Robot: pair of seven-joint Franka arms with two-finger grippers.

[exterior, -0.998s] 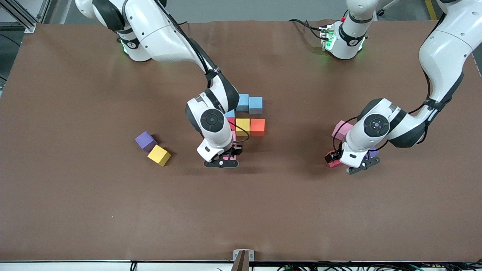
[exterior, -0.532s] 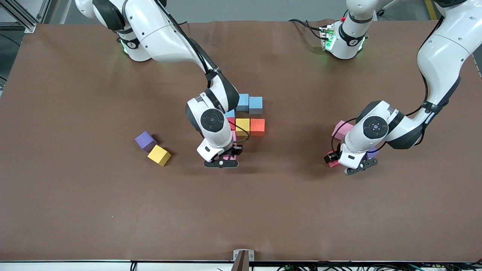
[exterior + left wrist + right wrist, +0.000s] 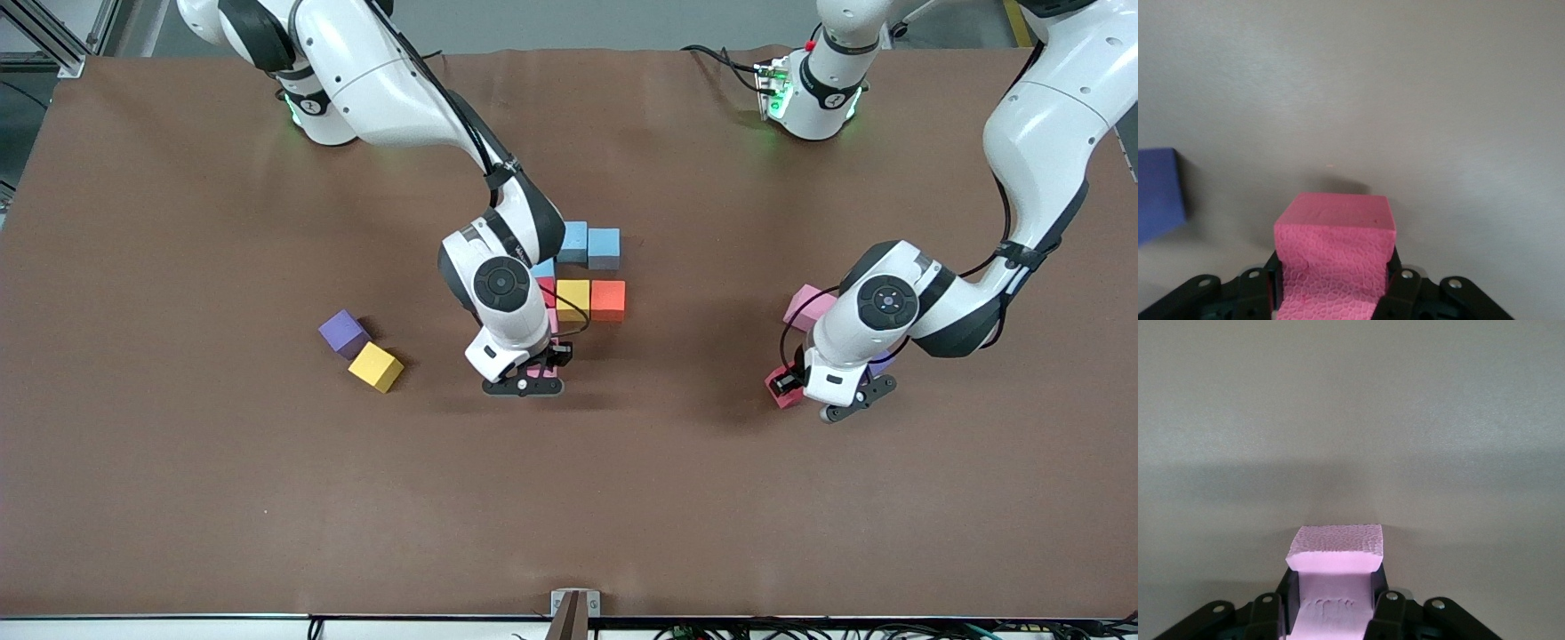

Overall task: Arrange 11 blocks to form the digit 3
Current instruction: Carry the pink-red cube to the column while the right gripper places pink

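A: Left hand (image 3: 794, 388) status?
B: Clamped on a deep pink matte foam cube (image 3: 1335, 257), low over the brown counter (image 3: 178, 462), toward the left arm's end from the orange foam cube (image 3: 608, 299). A purple foam cube (image 3: 1158, 193) sits just beside it.
A: Right hand (image 3: 531, 377)?
B: Gripping a pale pink foam cube (image 3: 1335, 553), low over the counter by the cluster. The orange cube touches a yellow foam cube (image 3: 573, 298); two light blue foam cubes (image 3: 589, 244) lie farther from the front camera than the orange one.
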